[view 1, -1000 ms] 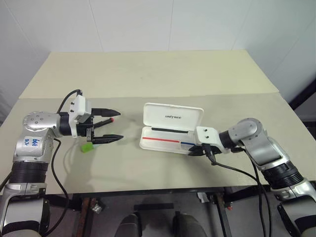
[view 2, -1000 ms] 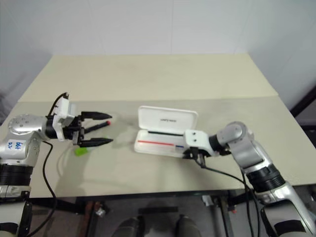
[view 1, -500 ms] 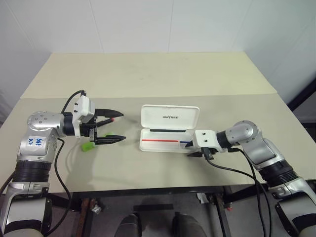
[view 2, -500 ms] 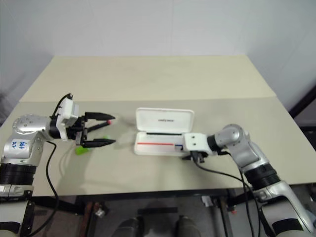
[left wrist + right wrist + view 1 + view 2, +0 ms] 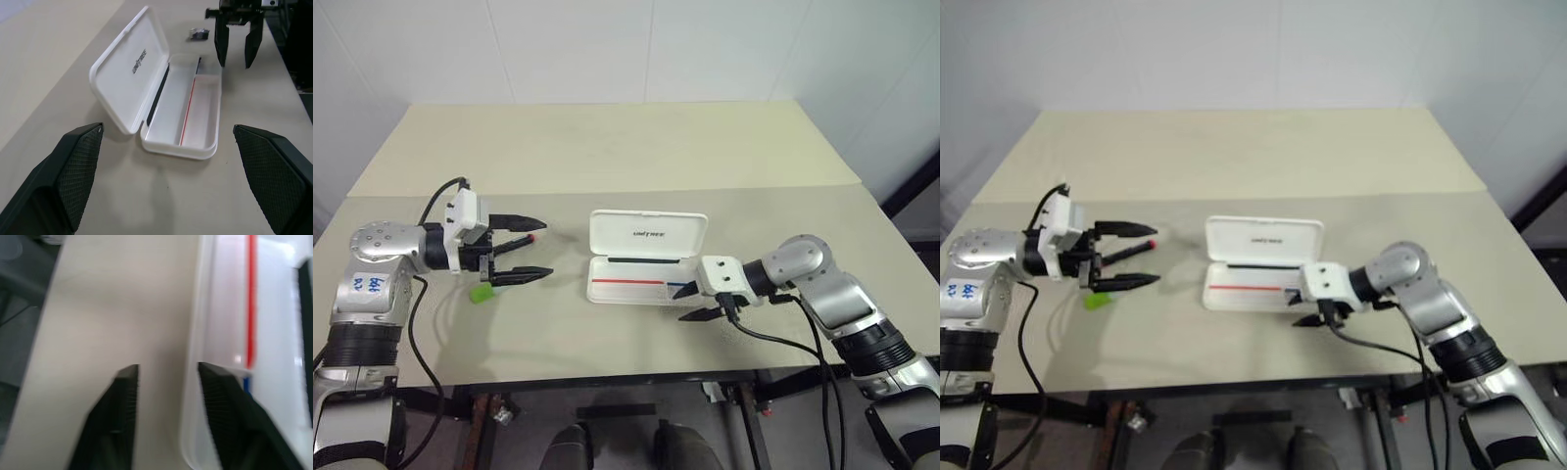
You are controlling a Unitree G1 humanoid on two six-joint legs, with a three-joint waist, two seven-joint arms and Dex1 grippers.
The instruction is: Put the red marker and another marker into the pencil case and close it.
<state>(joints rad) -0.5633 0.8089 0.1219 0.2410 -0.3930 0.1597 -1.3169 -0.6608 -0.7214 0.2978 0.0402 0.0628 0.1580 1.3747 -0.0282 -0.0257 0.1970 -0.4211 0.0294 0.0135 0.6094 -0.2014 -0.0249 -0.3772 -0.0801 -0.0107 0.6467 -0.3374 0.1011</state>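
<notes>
The pencil case is showing glossy white inside and out, with small dark lettering on its raised lid, a black strip along the hinge, and a thin red stripe giving way to a short blue one in the tray. The red marker is displaying a black body with a red tip, while another marker is glowing lime green against the pale beige table. Both the left gripper and the right gripper are wearing black fingers with a fine cross-hatched texture on their pads, set on white and silver-grey arm housings.
</notes>
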